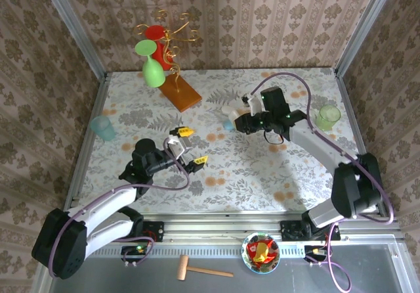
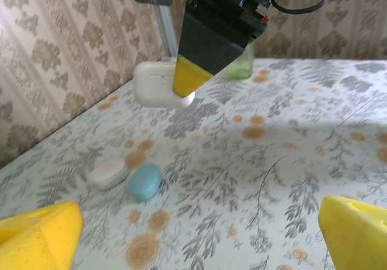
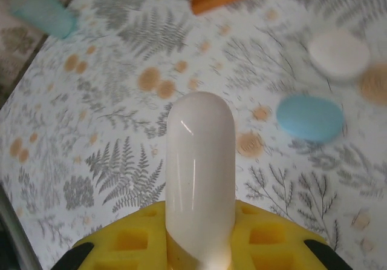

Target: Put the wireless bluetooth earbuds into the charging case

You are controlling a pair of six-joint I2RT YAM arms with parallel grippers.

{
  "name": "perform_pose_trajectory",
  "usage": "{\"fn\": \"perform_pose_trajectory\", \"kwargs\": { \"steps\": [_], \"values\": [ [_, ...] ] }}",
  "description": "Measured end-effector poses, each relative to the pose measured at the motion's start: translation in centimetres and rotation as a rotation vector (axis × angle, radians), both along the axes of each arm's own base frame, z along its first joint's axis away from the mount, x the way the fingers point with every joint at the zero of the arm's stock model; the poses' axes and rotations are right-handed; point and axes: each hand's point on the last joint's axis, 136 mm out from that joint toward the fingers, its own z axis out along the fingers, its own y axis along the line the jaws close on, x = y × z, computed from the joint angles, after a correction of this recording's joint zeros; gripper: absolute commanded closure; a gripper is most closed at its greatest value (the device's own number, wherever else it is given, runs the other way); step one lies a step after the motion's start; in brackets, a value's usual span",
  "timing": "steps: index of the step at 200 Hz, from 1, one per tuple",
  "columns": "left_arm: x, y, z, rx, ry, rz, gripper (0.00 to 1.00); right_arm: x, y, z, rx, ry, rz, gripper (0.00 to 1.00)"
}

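Around: white oval case (image 2: 107,173) and blue oval case (image 2: 145,182) lay side by side on table (image 1: 262,168), green cup (image 1: 327,117) well apart | Right gripper (image 3: 199,246): clamped white charging case (image 3: 199,173) above table | Left gripper (image 1: 193,146): jaws stood wide, empty

Left claw (image 1: 193,146) gapes wide (elbow bent); right claw (image 1: 235,121) clamped.

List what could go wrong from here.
1. The right tool pinches the glossy white case by one end only, so it may slip or swivel.
2. The open left tool faces it, with a white oval case and a blue oval case lying loose in between; reaching in could knock them.
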Motion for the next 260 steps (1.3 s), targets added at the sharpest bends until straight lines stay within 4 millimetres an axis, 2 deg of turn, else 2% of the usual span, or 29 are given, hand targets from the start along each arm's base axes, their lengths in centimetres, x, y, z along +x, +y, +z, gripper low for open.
{"fn": "perform_pose_trajectory", "kwargs": {
  "steps": [15, 34, 57, 78, 112, 119, 142, 160, 175, 208, 218, 229, 245, 260],
  "values": [
    [0.4, 0.1, -1.2, 0.035, 0.020, 0.021, 0.00, -0.1, -0.1, -3.1, 0.023, 0.127, -0.053, 0.89],
    [0.4, 0.1, -3.2, 0.088, 0.068, 0.020, 0.00, -1.7, -0.2, -6.9, 0.036, 0.289, -0.097, 0.87],
    [0.0, -0.1, -4.9, 0.126, 0.119, -0.008, 0.00, -2.5, -0.1, -9.8, 0.042, 0.404, -0.131, 0.83],
    [-0.4, -0.3, -5.4, 0.135, 0.142, -0.034, 0.00, -2.6, -0.1, -11.6, 0.046, 0.459, -0.156, 0.78],
    [-0.2, -0.6, -4.7, 0.126, 0.136, -0.040, 0.00, -2.5, -0.3, -13.3, 0.031, 0.494, -0.178, 0.67],
    [0.0, -0.5, -4.5, 0.125, 0.139, -0.029, 0.00, -2.5, -0.4, -13.4, 0.024, 0.491, -0.181, 0.62],
    [1.9, 0.6, -4.2, 0.114, 0.159, 0.068, 0.00, -2.1, -1.1, -13.7, -0.014, 0.468, -0.205, 0.35],
    [3.9, 2.5, -3.9, 0.107, 0.167, 0.200, 0.00, -1.8, -2.2, -13.0, -0.061, 0.417, -0.223, 0.20],
    [5.5, 4.6, -3.7, 0.117, 0.162, 0.342, 0.00, -1.1, -3.2, -10.9, -0.092, 0.319, -0.241, 0.10],
    [8.6, 10.3, -2.9, 0.141, 0.120, 0.654, 0.00, 0.3, -6.3, -3.7, -0.153, -0.020, -0.310, 0.04],
    [9.4, 12.4, -2.8, 0.139, 0.104, 0.748, 0.00, 0.5, -7.9, -1.7, -0.174, -0.138, -0.359, 0.03],
    [9.9, 14.5, -3.1, 0.143, 0.098, 0.833, 0.00, 0.7, -9.9, -0.3, -0.205, -0.248, -0.415, 0.03],
    [10.5, 17.2, -4.7, 0.158, 0.112, 0.927, 0.00, 0.7, -13.5, 0.1, -0.270, -0.354, -0.512, 0.00],
    [10.7, 19.0, -6.8, 0.178, 0.145, 0.986, 0.00, 0.6, -17.1, -1.1, -0.338, -0.396, -0.601, 0.00]
  ]
}}
